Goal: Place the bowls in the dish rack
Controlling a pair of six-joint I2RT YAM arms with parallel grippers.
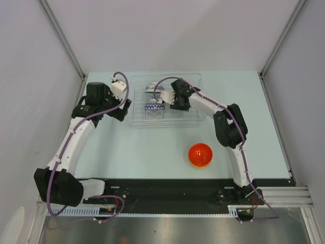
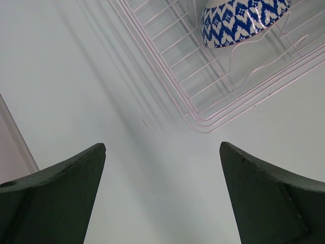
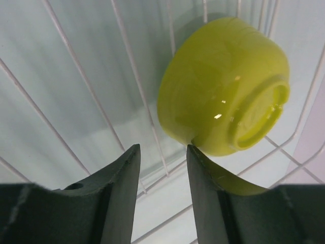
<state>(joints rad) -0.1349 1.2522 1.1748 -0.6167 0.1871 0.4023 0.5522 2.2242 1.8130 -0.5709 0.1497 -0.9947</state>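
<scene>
Right wrist: right gripper (image 3: 162,150) half-parted, empty, so we lift straight off the bowl (image 3: 223,86) without nudging it; left gripper (image 2: 162,146) wide, empty.

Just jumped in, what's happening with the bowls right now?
The right pincer sits low inside the dish rack, jaws apart, beside a yellow-green bowl lying on its side, not gripping it. Two blue-patterned bowls are also racked. A reddish bowl waits on the table. The left pincer hovers open near the rack's corner.
</scene>
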